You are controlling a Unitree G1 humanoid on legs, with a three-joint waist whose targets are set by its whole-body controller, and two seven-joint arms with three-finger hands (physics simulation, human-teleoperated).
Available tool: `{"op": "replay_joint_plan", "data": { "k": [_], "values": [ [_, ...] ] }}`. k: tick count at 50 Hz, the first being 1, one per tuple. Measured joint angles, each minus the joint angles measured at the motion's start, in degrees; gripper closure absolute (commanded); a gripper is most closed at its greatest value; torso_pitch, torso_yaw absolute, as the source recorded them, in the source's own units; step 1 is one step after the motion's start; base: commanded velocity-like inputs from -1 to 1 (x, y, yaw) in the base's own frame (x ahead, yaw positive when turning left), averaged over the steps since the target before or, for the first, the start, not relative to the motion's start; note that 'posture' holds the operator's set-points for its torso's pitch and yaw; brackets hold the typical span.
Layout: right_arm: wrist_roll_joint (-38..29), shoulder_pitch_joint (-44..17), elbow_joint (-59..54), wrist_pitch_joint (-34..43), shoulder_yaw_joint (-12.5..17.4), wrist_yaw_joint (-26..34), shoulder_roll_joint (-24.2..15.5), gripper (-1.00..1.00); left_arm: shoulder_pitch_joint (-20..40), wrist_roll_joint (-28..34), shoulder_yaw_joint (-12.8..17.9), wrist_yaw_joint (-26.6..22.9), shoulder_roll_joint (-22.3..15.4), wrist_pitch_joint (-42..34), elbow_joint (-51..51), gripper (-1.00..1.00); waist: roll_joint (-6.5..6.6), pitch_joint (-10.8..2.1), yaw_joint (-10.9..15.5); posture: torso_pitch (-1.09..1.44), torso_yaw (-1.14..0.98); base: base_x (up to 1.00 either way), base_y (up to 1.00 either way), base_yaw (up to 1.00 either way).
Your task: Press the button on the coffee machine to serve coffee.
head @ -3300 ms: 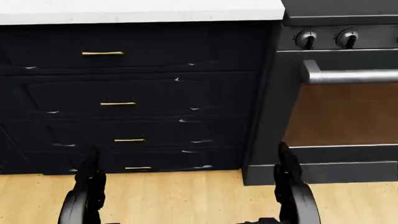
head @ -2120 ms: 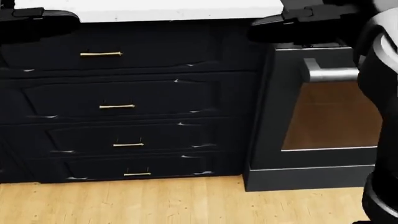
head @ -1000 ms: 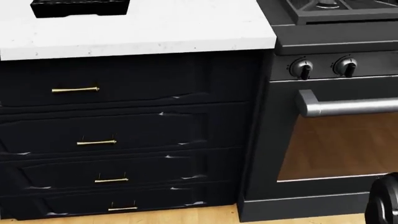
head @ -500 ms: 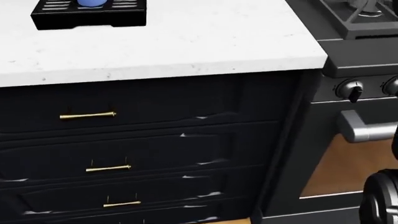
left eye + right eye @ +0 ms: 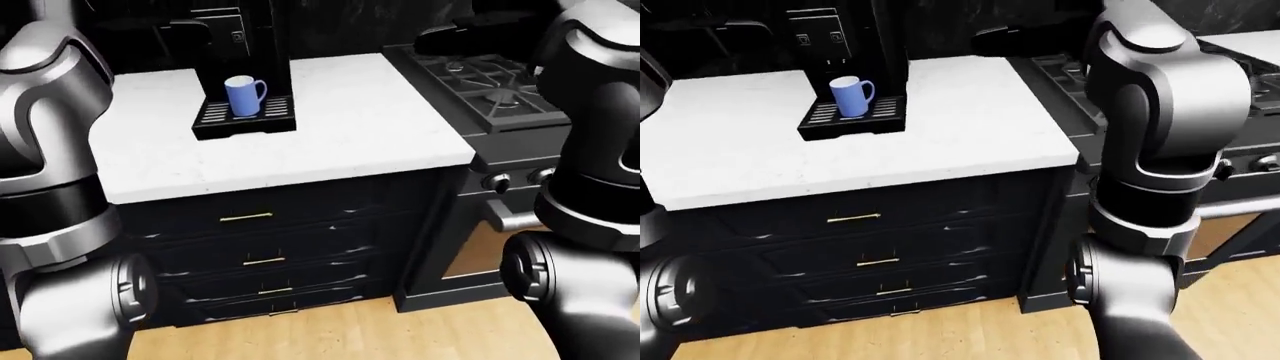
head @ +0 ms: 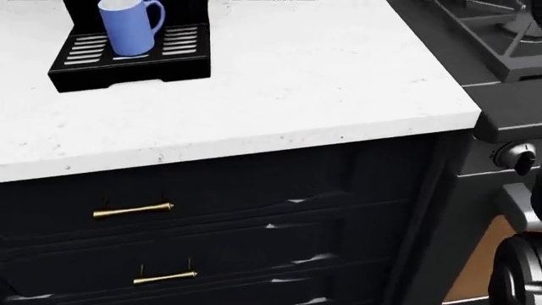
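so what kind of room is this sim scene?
A home kitchen, apparently: a white stone countertop over dark drawers with brass handles, a black gas stove, and a black coffee machine holding a blue mug.

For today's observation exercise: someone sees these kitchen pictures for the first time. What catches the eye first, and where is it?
The blue mug stands out, upright on the drip tray of the black coffee machine at the upper left of the white counter. Next come the robot's own grey and black arms, filling both edges of the eye views. At the right sits the black stove, its burners level with the counter.
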State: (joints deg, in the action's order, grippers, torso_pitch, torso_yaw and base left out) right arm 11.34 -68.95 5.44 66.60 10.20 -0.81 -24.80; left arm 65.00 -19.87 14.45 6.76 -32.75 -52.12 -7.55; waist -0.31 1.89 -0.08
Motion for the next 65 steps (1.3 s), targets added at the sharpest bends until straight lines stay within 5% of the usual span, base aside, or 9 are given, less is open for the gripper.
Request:
{"op": "replay_joint_plan", "data": {
  "k": [2, 5, 18, 23, 27, 34, 43, 61, 65],
  "values": [
    [-0.1, 0.1, -0.1, 0.3, 0.1, 0.0, 0.0, -1.00, 0.3, -0.1, -0.3, 0.0, 0.0, -0.4, 0.1, -1.00, 0.16, 0.46, -0.3, 0.00, 0.00, 0.00, 0.02, 0.00],
    [-0.4, -0.3, 0.1, 0.2, 0.1, 0.0, 0.1, -1.00, 0.0, -0.3, -0.2, -0.1, 0.0, 0.0, 0.3, -1.00, 4.91, 1.59, -0.9, 0.00, 0.00, 0.00, 0.44, 0.00],
    [0.3, 0.6, 0.3, -1.3, -0.5, 0.4, 1.4, -1.00, -1.0, 0.0, 0.2, 0.5, 0.0, 0.0, -0.2, -1.00, 2.05, 2.59, -0.5, 0.00, 0.00, 0.00, 0.06, 0.02],
    [0.1, 1.3, 0.0, -0.9, -0.4, 0.4, 1.5, -1.00, -1.6, -0.6, -0.6, 0.2, 0.4, -1.4, -0.5, -1.00, 1.86, 0.33, 0.8, 0.00, 0.00, -0.02, 0.00, 0.71],
    [0.6, 1.2, 0.1, -1.0, -1.2, 1.0, 1.6, -1.00, -0.4, 0.3, 1.2, 1.0, -0.5, -0.3, 0.9, -1.00, 0.80, 1.87, 1.2, 0.00, 0.00, 0.00, 0.00, 0.09],
    [0.0, 0.9, -0.2, -1.4, -1.0, 0.8, 1.8, -1.00, -0.9, -0.2, 0.3, 0.5, 0.0, -0.4, 0.2, -1.00, -1.23, 0.89, 1.4, 0.00, 0.00, -0.05, 0.00, 0.31],
    [-1.7, 2.0, -1.2, -1.0, -0.3, 0.0, 1.6, -1.00, -2.0, -1.1, -0.8, 0.2, 1.2, -0.2, 0.0, -1.00, 2.38, 2.38, -0.6, 0.00, 0.00, 0.00, 0.00, 0.00],
    [-1.1, 1.2, -0.1, -2.0, -1.6, 1.6, 2.8, -1.00, -2.1, -0.9, 1.0, 1.2, -0.3, -0.1, 0.7, -1.00, 3.31, 0.40, -0.2, 0.00, 0.00, 0.19, 0.00, 0.00],
    [-1.3, 1.3, -0.8, -2.3, -1.2, 1.5, 2.9, -1.00, -1.8, -1.0, 0.6, 1.3, 0.0, 0.3, 0.6, -1.00, 1.83, 0.84, 0.2, 0.00, 0.00, 0.29, 0.01, 0.00]
  ]
}}
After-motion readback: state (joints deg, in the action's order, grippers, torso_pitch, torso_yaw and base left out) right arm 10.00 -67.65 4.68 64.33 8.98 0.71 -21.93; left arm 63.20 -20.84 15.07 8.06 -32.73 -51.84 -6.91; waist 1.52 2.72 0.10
